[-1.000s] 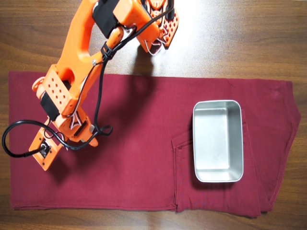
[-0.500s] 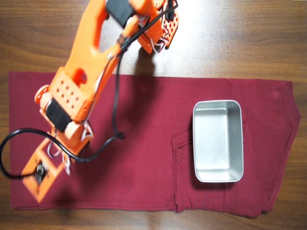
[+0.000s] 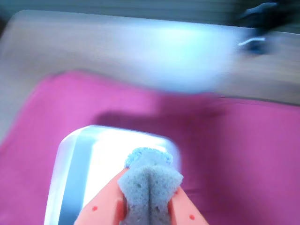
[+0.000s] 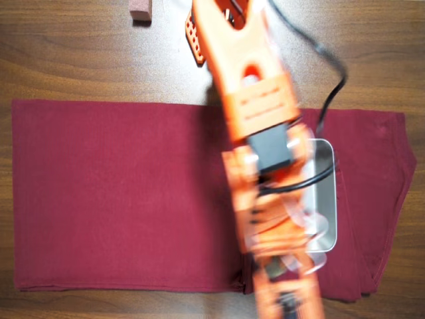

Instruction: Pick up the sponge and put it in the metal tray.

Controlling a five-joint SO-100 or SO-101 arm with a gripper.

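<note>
In the wrist view my gripper is shut on the grey sponge, which is squeezed between the two orange fingers. It hangs just above the right side of the shiny metal tray. The picture is blurred by motion. In the overhead view the orange arm reaches down over the tray and covers most of it. The sponge and fingertips are hidden under the arm there.
The tray lies on a dark red cloth spread over a wooden table. A reddish-pink block sits at the table's top edge. A black cable runs beside the arm.
</note>
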